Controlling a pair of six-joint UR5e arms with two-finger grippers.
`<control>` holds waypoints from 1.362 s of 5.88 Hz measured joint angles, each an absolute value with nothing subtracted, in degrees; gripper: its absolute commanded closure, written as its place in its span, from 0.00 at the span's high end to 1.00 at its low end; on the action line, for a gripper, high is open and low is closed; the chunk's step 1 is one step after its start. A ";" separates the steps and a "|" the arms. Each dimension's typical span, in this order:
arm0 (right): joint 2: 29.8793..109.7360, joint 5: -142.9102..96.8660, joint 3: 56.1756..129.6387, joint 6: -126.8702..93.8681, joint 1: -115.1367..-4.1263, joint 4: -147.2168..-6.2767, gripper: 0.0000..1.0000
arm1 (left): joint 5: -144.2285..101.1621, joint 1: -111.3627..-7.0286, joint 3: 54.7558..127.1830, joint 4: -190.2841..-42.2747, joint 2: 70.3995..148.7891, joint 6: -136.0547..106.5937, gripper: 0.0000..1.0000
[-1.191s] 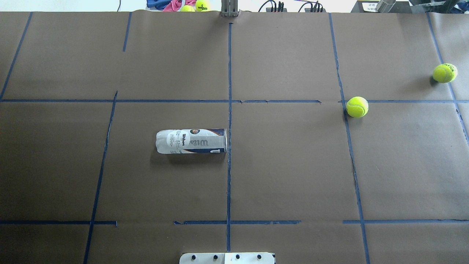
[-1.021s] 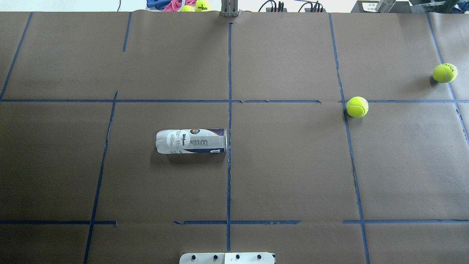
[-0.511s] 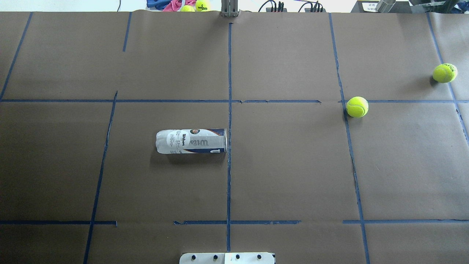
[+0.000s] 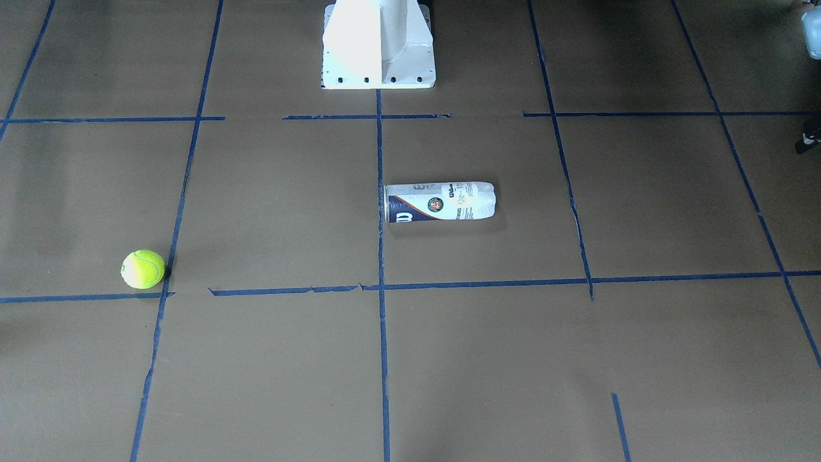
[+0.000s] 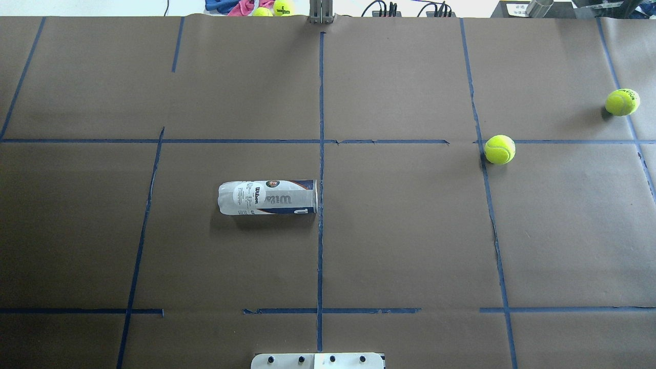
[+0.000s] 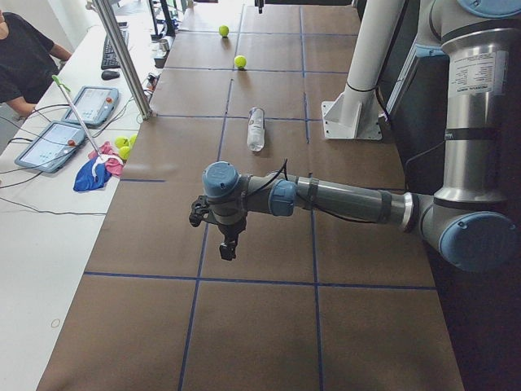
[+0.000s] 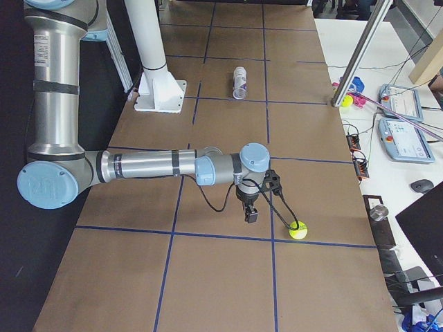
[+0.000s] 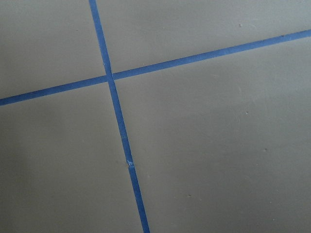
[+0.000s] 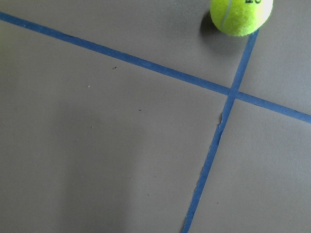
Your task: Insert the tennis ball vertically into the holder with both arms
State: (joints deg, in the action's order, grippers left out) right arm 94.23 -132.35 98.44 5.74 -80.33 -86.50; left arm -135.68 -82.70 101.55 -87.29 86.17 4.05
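The holder [image 5: 267,197], a clear can with a white and navy Wilson label, lies on its side just left of the centre tape line; it also shows in the front view [image 4: 439,202] and the side views [image 6: 256,129] [image 7: 240,82]. A tennis ball [image 5: 499,149] rests at a tape crossing on the right [image 4: 143,269]. A second ball [image 5: 621,102] lies far right. My right gripper [image 7: 250,216] hangs above the table near that ball [image 7: 298,232] [image 9: 241,14]. My left gripper [image 6: 228,244] hangs over bare paper. I cannot tell whether either is open or shut.
The white pedestal base [image 4: 378,58] stands at the robot's edge [image 5: 318,361]. Spare balls and cloths [image 5: 271,7] and a metal post [image 5: 321,13] sit past the far edge. Tablets [image 6: 89,106] and an operator [image 6: 24,49] are beside the table.
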 measured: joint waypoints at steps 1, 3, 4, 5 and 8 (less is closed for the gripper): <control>94.26 -132.37 98.53 5.64 -80.33 -86.49 1.00 | -135.75 -82.70 101.77 -87.34 85.85 4.16 1.00; 94.33 -132.55 98.89 5.49 -80.33 -86.46 1.00 | -135.79 -82.71 102.71 -87.36 85.70 3.95 1.00; 94.35 -132.60 99.00 5.50 -80.33 -86.42 1.00 | -135.79 -82.70 102.92 -87.36 85.71 3.84 1.00; 94.29 -132.65 99.07 5.49 -80.33 -86.37 1.00 | -135.79 -82.68 103.16 -87.48 85.85 3.79 1.00; 94.14 -132.71 99.20 5.52 -80.27 -86.31 1.00 | -135.58 -75.91 104.26 -95.66 92.09 3.16 1.00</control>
